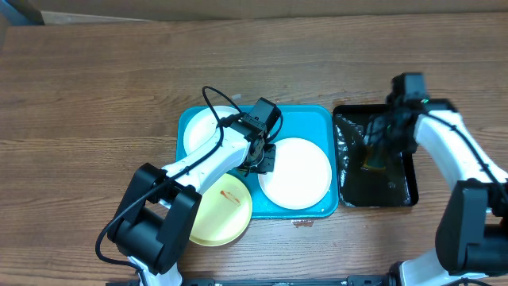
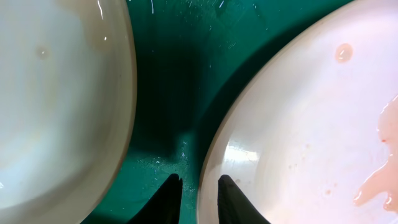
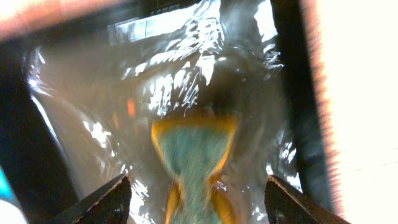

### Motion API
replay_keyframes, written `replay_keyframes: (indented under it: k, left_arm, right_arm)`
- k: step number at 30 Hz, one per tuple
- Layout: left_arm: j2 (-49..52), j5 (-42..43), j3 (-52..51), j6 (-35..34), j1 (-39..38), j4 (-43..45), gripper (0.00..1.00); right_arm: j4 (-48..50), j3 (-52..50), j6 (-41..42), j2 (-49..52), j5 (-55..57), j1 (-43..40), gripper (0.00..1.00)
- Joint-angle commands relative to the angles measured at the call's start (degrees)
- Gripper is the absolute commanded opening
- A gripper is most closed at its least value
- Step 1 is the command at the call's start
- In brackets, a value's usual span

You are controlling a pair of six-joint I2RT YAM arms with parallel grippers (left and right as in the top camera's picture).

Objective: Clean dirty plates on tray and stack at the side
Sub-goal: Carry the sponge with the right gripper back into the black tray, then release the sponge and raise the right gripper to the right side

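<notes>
Left pincer (image 2: 199,186), barely parted, straddling plate (image 2: 298,112) rim in tray (image 2: 180,62), likely for steadying; right pincer (image 3: 199,190) gaping empty over sponge (image 3: 196,149) beside tray.

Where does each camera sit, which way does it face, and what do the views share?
Overhead: fixed above the table, facing straight down on the turquoise tray and black tray; both arms show.
Left wrist: on the left arm, facing down at the tray floor between two white plates; own fingertips at bottom, jaws narrowly apart.
Right wrist: on the right arm, facing down into the black tray at a blurred sponge; own fingertips at bottom corners, jaws wide.
Shared: overhead and left wrist both show the turquoise tray.
</notes>
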Motion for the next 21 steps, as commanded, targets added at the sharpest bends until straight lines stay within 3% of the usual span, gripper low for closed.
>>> replay_keyframes:
  k: [1, 5, 9, 13, 21]
  left_arm:
    - [0.92, -0.63, 0.83, -0.83, 0.22, 0.09, 0.24]
    - [0.92, -0.63, 0.83, -1.03, 0.2, 0.07, 0.25]
    - [0.94, -1.4, -0.15, -2.21, 0.22, 0.37, 0.25]
    - [0.94, -1.46, -1.11, -2.36, 0.2, 1.38, 0.21]
    - [1.44, -1.46, -2.56, -3.08, 0.2, 2.73, 0.23]
  right_arm:
    - [-0.74, 7.74, 1.11, -0.98, -0.57, -4.76, 0.72]
    - [-0.17, 10.29, 1.33, -0.98, -0.59, -10.25, 0.82]
    - [-0.83, 9.75, 4.11, -0.98, -0.59, -14.58, 1.0]
    - [-2.34, 9.57, 4.11, -0.98, -1.18, -16.68, 1.0]
    - [-2.14, 9.57, 4.11, -0.98, -1.18, -16.72, 1.0]
